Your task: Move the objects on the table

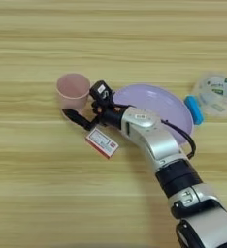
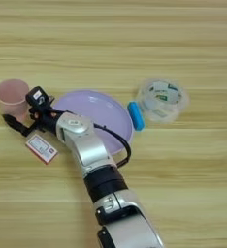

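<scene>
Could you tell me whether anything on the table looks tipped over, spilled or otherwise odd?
Nothing stands out. The cup is upright, the packet lies flat beside the plate, and no spill shows on the table. The gripper sits open between cup and packet.

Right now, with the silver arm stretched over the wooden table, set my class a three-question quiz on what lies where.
1. True or false: the small red-edged white rectangular packet lies on the round lilac plate.
2. Which thing stands furthest to the robot's left? A) the pale pink plastic cup B) the clear round plastic container C) the small blue oblong object
3. Fill in: the black two-fingered pincer sits between the cup and the ____.

Key: 1 false, the packet lies on the bare light wooden table; 2 A; 3 packet.
</scene>
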You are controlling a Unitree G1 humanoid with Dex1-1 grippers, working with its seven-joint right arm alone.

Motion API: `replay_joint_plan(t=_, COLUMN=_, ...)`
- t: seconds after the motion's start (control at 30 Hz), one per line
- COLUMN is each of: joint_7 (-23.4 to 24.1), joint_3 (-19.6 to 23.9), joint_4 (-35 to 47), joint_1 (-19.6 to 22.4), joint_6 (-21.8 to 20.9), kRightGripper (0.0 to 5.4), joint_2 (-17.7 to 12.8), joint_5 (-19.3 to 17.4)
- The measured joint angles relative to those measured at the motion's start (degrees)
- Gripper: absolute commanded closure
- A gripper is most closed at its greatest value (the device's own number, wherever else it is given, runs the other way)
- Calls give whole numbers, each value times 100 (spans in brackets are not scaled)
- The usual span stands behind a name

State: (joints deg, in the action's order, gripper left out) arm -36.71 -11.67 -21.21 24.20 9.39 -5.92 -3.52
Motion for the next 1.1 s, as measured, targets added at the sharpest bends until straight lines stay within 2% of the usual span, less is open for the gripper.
replay_joint_plan(t=0.1, joint_7=0, joint_3=35, joint_4=-25, joint_1=8, joint_6=-4, kRightGripper=121, joint_2=8, joint_5=-2)
replay_joint_plan(t=0.57, joint_7=4, joint_3=79, joint_4=-27, joint_1=6, joint_6=-18, kRightGripper=123, joint_2=21, joint_5=0)
replay_joint_plan(t=0.87, joint_7=274, joint_3=349, joint_4=998, joint_1=-115, joint_6=81, kRightGripper=123, joint_2=-95, joint_5=-10)
replay_joint_plan(t=1.1, joint_7=760, joint_3=842, joint_4=2172, joint_1=-694, joint_6=518, kRightGripper=123, joint_2=-237, joint_5=-81)
